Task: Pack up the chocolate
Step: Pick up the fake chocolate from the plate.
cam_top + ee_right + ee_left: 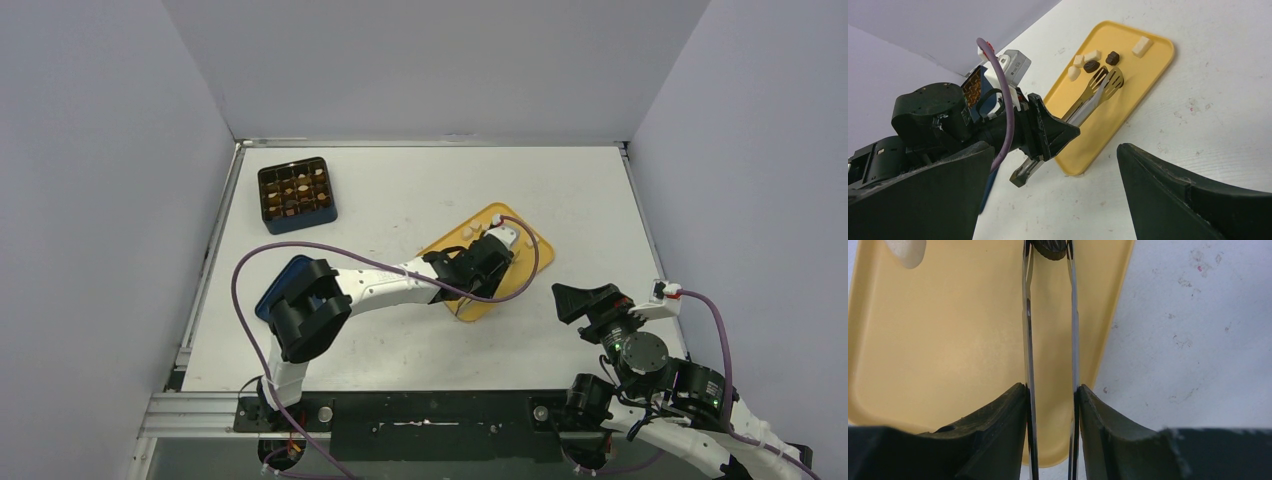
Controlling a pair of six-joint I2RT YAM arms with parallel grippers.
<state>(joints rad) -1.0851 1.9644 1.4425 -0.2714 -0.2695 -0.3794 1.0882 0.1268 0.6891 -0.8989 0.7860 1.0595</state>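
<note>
1. Writing: the pale module (1015, 62) on my left wrist shows nothing I can make out, as any print on it is too small to read.
2. Surface: the white table (400, 190) is speckled with small scuffs and a few pinkish flecks. A metal rail (200, 410) runs along its 6 o'clock edge.
3. Room: plain pale grey walls (430, 60) close the table in at 9, 12 and 3 o'clock.
4. My left gripper (1052, 395) pinches the metal tongs (1095, 92). One finger presses on each blade, and the blades run nearly parallel with a narrow gap between them.
5. A ribbed dark chocolate (1049, 247) sits between the blade tips over the yellow tray (462, 236). I cannot tell whether it is squeezed or only bracketed.
6. Two other dark pieces (1112, 58) and several cream pieces (1092, 55) lie on the tray toward its 12 o'clock end, with one cream block (1142, 46) apart from them near the rim.
7. The tray lies slantwise just 3 o'clock of the table's middle.
8. A dark blue gridded box (297, 195) stands at 10 o'clock, with brown pieces in its cells.
9. My right gripper (1057, 150) hovers at 4 o'clock, spread wide and holding nothing.
10. A purple cable (250, 265) loops over my left arm.
</note>
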